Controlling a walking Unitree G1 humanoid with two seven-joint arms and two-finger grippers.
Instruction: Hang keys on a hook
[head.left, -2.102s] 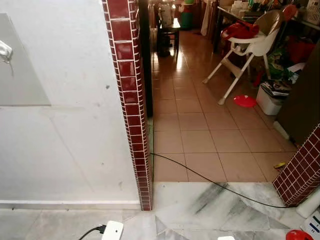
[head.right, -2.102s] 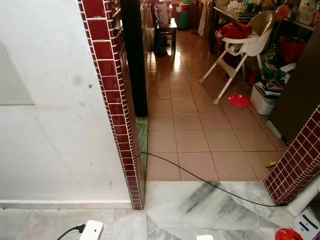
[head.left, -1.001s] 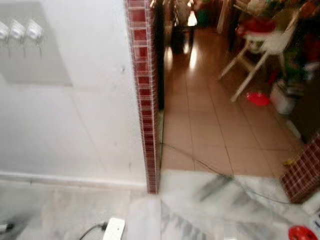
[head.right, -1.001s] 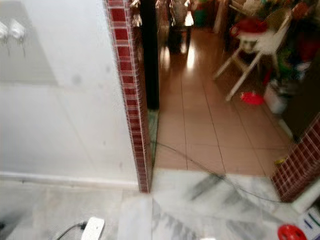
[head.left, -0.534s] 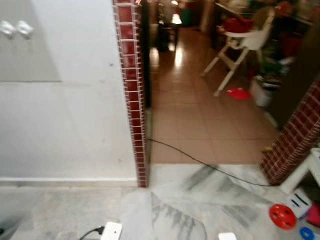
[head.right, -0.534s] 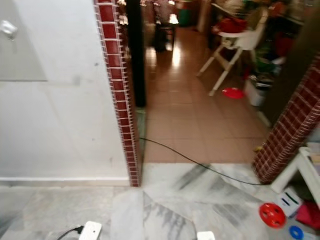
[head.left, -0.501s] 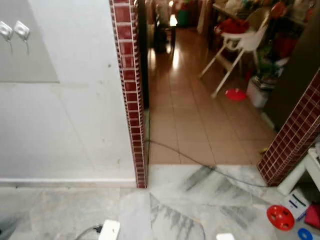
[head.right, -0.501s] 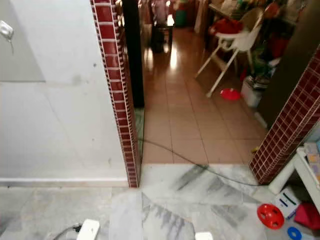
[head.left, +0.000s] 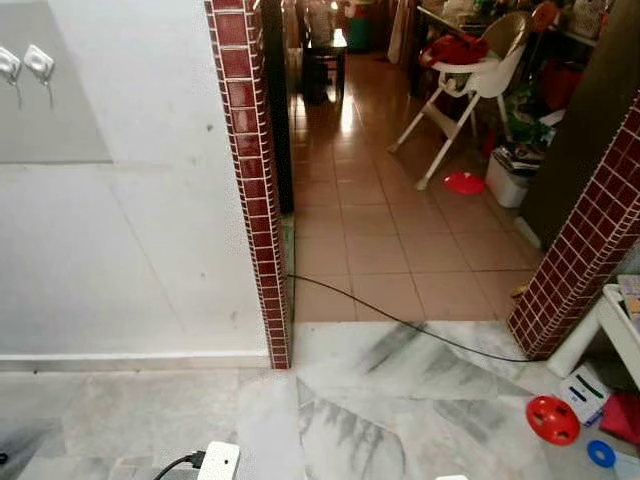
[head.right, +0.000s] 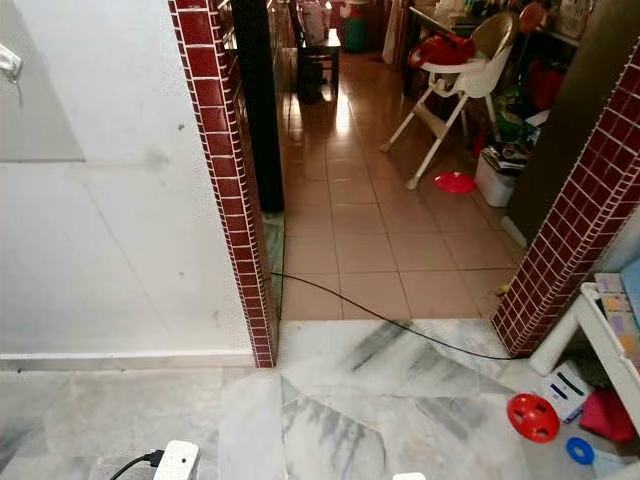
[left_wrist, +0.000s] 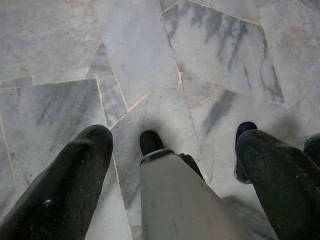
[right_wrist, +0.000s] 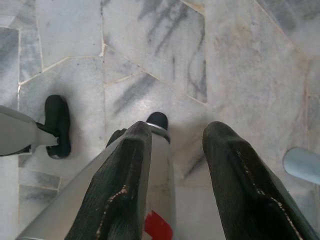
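Observation:
Two small white hooks (head.left: 25, 64) sit on a grey panel (head.left: 55, 120) high on the white wall, far to my left. One hook (head.right: 9, 62) is at the edge of the right eye view. Both arms hang low over the marble floor. My left gripper (left_wrist: 172, 135) is open, its black fingers (left_wrist: 70, 185) wide apart above my own leg and foot. My right gripper (right_wrist: 180, 127) is also open, with my own leg and some floor between its fingers (right_wrist: 125, 185). I see nothing held in either gripper.
A red-tiled pillar (head.left: 250, 180) ends the white wall, and a second one (head.left: 590, 260) stands at the right. A black cable (head.left: 400, 322) crosses the doorway. A white power strip (head.left: 218, 462), a red toy disc (head.left: 553, 419) and a high chair (head.left: 470, 80) are around.
The whole picture has shifted as the camera turned: the second hook has come into view at upper left and more of the right pillar and toys has come in. Nothing in the room itself moved.

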